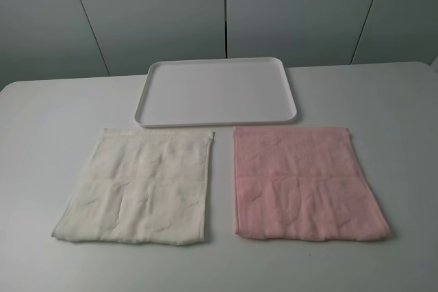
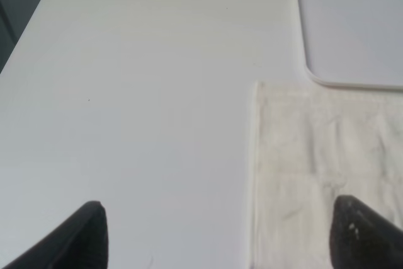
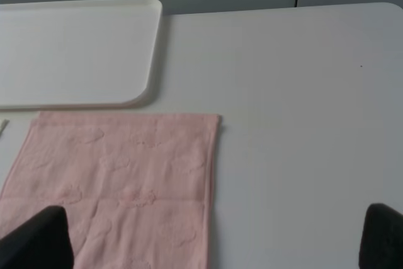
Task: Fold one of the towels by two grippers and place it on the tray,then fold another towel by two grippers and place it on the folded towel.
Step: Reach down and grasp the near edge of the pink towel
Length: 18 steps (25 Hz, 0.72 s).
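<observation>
embossed pink towel [image 1: 308, 182], smooth rounded tray [image 1: 215, 94]

It looks like a robot test lab: a plain white counter [image 1: 48, 121] stands before flat grey wall panels [image 1: 150, 11], with a white tray [image 1: 217, 123], cream towel [image 1: 137, 189] and pink towel [image 1: 304, 182] laid out squarely.

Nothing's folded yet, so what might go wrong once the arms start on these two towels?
The white towel and pink towel lie close side by side, so pinching an inner corner may drag the neighbour. Both far edges sit by the tray rim; lifting one could nudge it. Both towels lie flat, so the open left tool and right tool may pinch too little and slip.
</observation>
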Tool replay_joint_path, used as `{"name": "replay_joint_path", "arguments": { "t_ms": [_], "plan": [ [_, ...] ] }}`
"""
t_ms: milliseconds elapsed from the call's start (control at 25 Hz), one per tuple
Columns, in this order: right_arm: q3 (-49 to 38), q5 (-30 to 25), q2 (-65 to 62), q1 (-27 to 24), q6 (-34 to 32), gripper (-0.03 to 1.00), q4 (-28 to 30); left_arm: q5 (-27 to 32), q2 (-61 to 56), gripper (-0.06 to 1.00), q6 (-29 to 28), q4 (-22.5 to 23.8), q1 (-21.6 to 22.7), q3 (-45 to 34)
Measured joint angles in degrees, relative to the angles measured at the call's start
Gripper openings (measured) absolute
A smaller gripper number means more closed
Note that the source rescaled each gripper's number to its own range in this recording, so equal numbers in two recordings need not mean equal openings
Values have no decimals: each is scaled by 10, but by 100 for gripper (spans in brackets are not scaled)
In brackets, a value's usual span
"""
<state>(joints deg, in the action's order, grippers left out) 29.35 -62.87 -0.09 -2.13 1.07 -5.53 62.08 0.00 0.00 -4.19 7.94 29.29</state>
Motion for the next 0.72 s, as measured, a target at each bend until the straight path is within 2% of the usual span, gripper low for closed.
{"name": "replay_joint_path", "arguments": {
  "t_ms": [320,480,720],
  "plan": [
    [0,0,0,0,0,98,0,0,0,98,0,2,0,0],
    [0,0,0,0,0,98,0,0,0,98,0,29,0,0],
    [0,0,0,0,0,98,14,0,0,98,0,34,0,0]
  ]
}}
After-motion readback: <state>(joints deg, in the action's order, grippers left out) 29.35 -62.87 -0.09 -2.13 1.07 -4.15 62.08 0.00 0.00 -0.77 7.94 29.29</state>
